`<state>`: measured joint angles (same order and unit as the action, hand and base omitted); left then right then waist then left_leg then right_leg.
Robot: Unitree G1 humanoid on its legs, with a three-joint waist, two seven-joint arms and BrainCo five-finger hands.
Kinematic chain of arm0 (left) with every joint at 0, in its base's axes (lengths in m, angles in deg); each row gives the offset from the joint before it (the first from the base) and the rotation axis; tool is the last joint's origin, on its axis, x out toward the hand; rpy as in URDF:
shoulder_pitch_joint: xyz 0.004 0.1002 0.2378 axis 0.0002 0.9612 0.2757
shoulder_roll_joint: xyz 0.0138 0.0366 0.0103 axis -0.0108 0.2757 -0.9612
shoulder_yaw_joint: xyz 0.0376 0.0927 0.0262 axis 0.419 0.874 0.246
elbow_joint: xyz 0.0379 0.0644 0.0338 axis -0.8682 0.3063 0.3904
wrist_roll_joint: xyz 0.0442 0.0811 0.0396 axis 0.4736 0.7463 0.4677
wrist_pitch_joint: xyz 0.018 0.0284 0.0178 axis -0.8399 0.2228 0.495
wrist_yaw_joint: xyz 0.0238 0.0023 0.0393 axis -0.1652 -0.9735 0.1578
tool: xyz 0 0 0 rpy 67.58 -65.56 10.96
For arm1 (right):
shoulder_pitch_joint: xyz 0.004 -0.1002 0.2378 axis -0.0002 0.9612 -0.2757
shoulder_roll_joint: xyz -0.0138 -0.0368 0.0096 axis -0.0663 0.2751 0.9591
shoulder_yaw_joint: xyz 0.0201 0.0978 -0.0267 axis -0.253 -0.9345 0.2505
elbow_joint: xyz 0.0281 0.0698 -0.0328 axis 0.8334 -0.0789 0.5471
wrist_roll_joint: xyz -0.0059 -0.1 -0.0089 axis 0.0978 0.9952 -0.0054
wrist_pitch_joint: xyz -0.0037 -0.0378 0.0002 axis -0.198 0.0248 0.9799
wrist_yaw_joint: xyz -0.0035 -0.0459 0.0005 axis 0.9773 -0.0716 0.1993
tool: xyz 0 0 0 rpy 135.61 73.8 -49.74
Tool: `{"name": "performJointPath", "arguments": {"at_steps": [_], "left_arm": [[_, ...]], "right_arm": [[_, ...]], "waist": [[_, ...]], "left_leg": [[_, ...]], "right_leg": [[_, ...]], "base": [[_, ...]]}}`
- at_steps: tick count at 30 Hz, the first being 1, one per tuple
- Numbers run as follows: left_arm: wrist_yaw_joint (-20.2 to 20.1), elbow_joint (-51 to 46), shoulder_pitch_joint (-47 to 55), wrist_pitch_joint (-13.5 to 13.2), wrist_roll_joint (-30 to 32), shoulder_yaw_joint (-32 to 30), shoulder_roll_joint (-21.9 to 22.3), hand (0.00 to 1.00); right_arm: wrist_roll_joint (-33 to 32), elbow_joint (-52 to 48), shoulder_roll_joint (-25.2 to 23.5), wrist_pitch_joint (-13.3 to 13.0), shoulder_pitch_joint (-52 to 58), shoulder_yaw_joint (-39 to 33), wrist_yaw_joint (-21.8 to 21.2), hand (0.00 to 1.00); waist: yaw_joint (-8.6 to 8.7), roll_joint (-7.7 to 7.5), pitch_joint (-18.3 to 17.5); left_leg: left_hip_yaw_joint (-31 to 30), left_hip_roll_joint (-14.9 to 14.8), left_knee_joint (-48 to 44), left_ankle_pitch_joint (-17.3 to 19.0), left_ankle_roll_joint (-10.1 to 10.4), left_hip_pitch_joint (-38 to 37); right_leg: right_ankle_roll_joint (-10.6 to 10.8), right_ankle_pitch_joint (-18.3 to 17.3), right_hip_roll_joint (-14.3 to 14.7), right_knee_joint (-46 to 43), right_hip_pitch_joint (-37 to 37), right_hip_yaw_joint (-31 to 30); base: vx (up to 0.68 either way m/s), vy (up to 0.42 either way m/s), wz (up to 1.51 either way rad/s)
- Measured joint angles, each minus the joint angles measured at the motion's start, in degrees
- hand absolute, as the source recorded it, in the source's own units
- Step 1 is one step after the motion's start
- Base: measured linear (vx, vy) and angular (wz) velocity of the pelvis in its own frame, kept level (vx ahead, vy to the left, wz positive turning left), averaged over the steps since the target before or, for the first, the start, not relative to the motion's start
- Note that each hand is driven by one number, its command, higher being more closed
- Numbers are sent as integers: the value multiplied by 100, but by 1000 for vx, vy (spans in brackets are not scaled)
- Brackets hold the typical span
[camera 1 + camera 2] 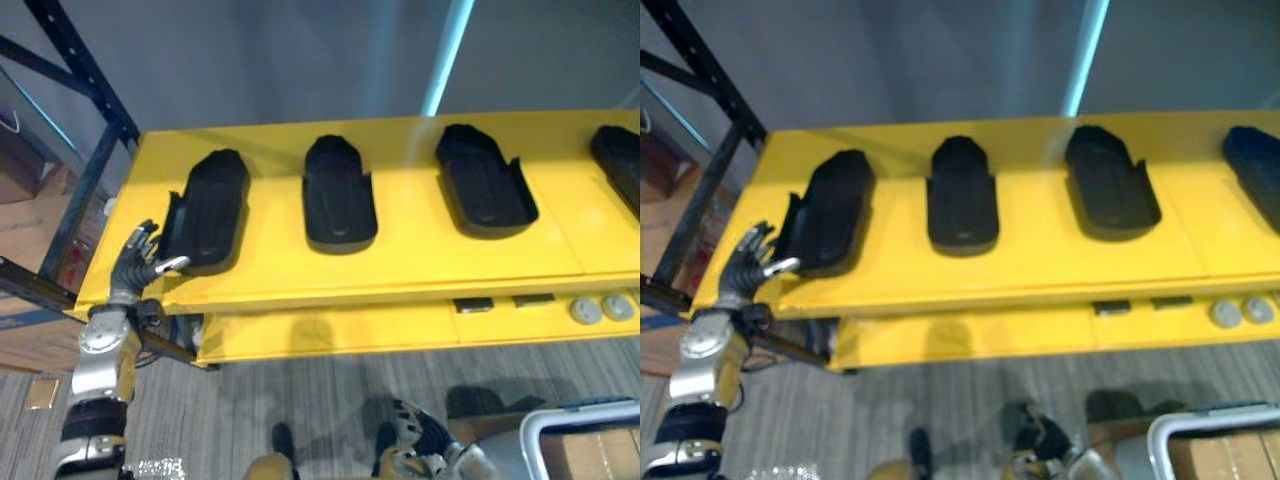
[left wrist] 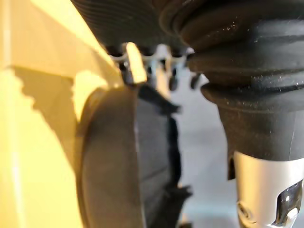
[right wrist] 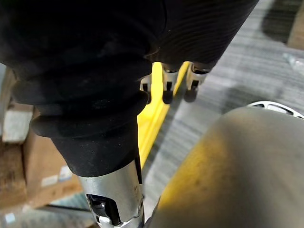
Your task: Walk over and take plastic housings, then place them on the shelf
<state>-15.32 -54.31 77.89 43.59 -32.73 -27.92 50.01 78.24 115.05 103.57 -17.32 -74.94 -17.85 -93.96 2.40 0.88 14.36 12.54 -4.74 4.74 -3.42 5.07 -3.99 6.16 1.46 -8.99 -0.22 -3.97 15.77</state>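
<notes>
Left hand [image 1: 136,260] spread, thumb touching near end of leftmost housing [image 1: 208,208], which lies on shelf [image 1: 420,255] near left corner. Likely release: lift fingers clear, back straight off, no dragging housing over edge. Right hand [image 1: 420,428] low, relaxed, empty.

Left hand [image 1: 140,262] at leftmost housing [image 1: 207,210] on yellow shelf [image 1: 400,270]

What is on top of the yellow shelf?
Four black housings in a row; the left hand touches the leftmost housing. The shelf surface beneath them is bare.
</notes>
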Motion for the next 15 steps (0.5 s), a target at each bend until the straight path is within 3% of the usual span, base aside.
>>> {"name": "performJointPath", "arguments": {"at_steps": [10,13,15], "left_arm": [[-90,-51,49,59,2,64,12,0],[136,-50,48,55,15,59,14,0],[497,-49,45,-36,95,49,21,0]], "right_arm": [[119,118,-141,5,18,-355,8,0],[132,122,-156,4,26,-358,66,0],[155,122,-180,-2,64,-359,134,0]], "waist": [[10,2,1],[15,1,0],[11,1,0]], "left_leg": [[19,6,-1,4,5,-3],[20,9,-1,8,10,-39],[24,9,0,34,9,-129]], "right_leg": [[31,56,4,88,-38,3],[33,61,4,113,-86,5],[37,63,8,159,-197,11]], "base": [[0,0,0],[0,0,0],[0,0,0]]}}
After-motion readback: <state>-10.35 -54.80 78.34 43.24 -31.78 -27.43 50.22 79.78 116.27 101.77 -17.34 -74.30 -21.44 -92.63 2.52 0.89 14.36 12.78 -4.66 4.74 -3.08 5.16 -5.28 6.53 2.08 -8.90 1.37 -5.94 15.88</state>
